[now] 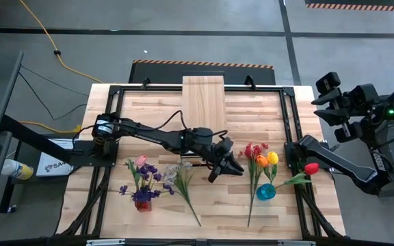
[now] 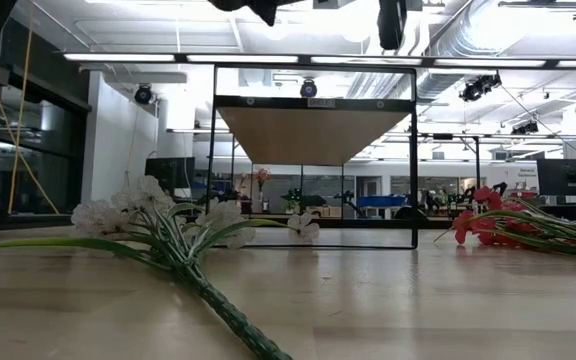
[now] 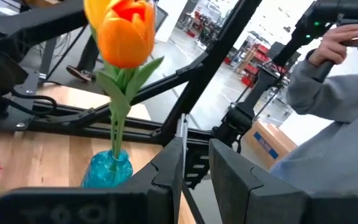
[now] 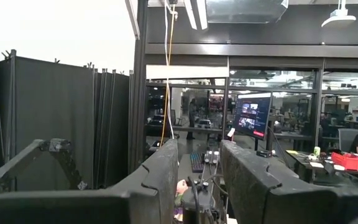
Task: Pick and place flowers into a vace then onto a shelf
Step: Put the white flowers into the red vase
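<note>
1. Orange tulip (image 3: 124, 31) stands in blue vase (image 1: 266, 192) on worktop (image 1: 224, 212), near its right edge.
2. Left tool (image 1: 226, 166) hovers mid-worktop beside the vase, fingers slightly apart, empty.
3. Right tool (image 4: 196, 177) raised off the worktop, narrow gap, empty.
4. Shelf (image 1: 204, 102) at far edge.

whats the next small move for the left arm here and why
Probably swing the left gripper toward the white flower spray lying flat on the tabletop just beside it and lower over its stem. The gripper holds nothing, its fingers slightly apart. The blue vase already holds tulips, the red vase holds purple blooms, and the shelf has no vase on it yet. The right gripper waits off the table.
</note>
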Tool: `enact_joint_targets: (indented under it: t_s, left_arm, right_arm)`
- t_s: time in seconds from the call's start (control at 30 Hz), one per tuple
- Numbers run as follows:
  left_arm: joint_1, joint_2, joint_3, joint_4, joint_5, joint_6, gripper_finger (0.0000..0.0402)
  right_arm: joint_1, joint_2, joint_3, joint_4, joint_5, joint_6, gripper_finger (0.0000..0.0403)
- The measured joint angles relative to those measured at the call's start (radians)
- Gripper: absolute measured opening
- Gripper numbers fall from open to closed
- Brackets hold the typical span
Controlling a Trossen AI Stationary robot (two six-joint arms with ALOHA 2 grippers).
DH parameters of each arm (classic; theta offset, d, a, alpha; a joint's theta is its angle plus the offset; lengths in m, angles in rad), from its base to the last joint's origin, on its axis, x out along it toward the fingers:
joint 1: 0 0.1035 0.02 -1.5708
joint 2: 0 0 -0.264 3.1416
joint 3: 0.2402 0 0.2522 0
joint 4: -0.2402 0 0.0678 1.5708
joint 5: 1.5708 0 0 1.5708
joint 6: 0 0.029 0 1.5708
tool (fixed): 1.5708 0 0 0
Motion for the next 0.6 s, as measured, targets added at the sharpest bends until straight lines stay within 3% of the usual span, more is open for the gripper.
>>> enact_joint_targets:
  t_s: [0.2,0.4,0.6]
  left_arm:
    - [0.0,-0.029,0.0,-0.02,0.017,0.034,0.0113]
    - [0.0,-0.095,0.0,-0.21,-0.014,0.099,0.0113]
    - [0.0,-0.103,0.0,-0.254,-0.027,0.097,0.0113]
  right_arm:
    - [0.0,0.0,0.0,0.0,0.005,0.0,0.0114]
    - [0.0,0.0,0.0,0.0,0.005,0.026,0.0114]
    - [0.0,0.0,0.0,0.0,0.005,0.026,0.0114]
